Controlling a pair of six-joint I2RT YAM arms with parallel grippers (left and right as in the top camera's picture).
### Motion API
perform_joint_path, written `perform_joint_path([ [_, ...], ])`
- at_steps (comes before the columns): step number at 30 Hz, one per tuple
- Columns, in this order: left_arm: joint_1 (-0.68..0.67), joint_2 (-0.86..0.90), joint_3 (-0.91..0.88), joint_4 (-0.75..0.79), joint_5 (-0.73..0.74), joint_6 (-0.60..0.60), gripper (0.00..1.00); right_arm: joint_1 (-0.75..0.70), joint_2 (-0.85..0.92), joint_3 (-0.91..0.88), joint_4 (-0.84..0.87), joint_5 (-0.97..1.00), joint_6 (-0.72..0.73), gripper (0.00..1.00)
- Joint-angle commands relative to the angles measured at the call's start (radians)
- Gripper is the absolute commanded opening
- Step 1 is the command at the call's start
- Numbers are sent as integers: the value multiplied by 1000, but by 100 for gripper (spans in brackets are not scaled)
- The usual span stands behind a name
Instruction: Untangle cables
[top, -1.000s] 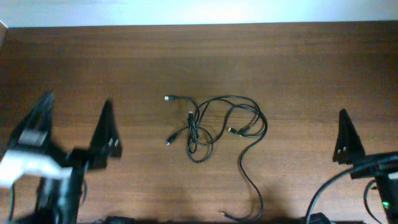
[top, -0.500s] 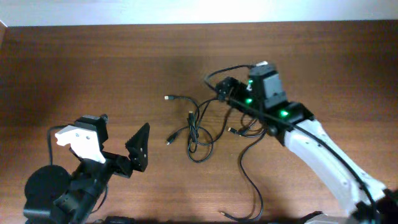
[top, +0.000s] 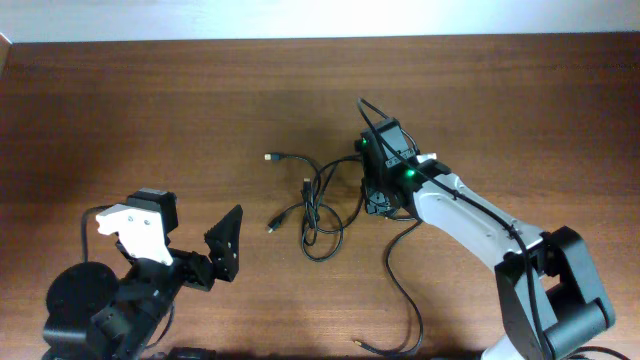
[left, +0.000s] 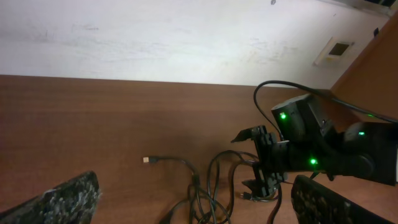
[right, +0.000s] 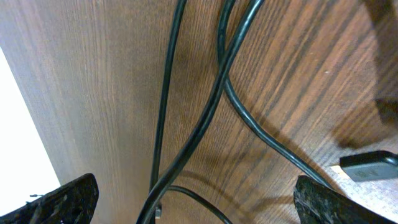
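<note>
At least three thin black cables (top: 318, 208) lie tangled on the wooden table (top: 150, 110), with loops to the right and one tail (top: 398, 285) running to the front edge. My right gripper (top: 378, 198) points down over the right loops. In the right wrist view its fingers (right: 196, 199) are wide apart with cable strands (right: 214, 102) and a plug (right: 367, 165) on the wood between them. My left gripper (top: 222, 252) is open and empty, left of and in front of the tangle. The left wrist view shows its fingers (left: 199, 211), the cables (left: 208, 190) and the right gripper (left: 264, 177).
A loose plug end (top: 270, 157) lies at the tangle's upper left, another plug (top: 366, 345) at the front edge. A pale wall (left: 155, 37) borders the table's far side. The right arm (top: 480, 225) stretches across the right half of the table.
The right arm swung in from the far right and now hangs low over the cables' right loops. The left arm moved from the far left toward the tangle. The cables barely shifted.
</note>
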Motion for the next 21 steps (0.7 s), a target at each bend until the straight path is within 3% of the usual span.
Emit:
perform_joint_path([
  [1, -3, -3, 3, -2, 11, -12, 99, 6, 8, -3, 11, 39, -32, 99],
  [9, -3, -3, 3, -26, 11, -10, 99, 4, 74, -3, 40, 62, -65, 99],
  [10, -3, -3, 3, -26, 10, -1, 99, 4, 75, -3, 64, 62, -91, 90],
  [11, -3, -3, 3, -26, 3, -1, 99, 2, 75, -2, 139, 59, -173, 39],
  [12, -3, -3, 3, -26, 3, -1, 99, 2, 75, -2, 198, 43, -214, 4],
  [15, -3, -3, 3, -26, 3, -1, 99, 2, 64, 48, 304, -40, -371, 4],
  [17, -3, -3, 3, -25, 3, -1, 99, 2, 18, 114, 273, -45, -480, 4],
  [21, -3, -3, 3, -23, 3, -1, 99, 2, -169, 200, 165, -44, -856, 4],
])
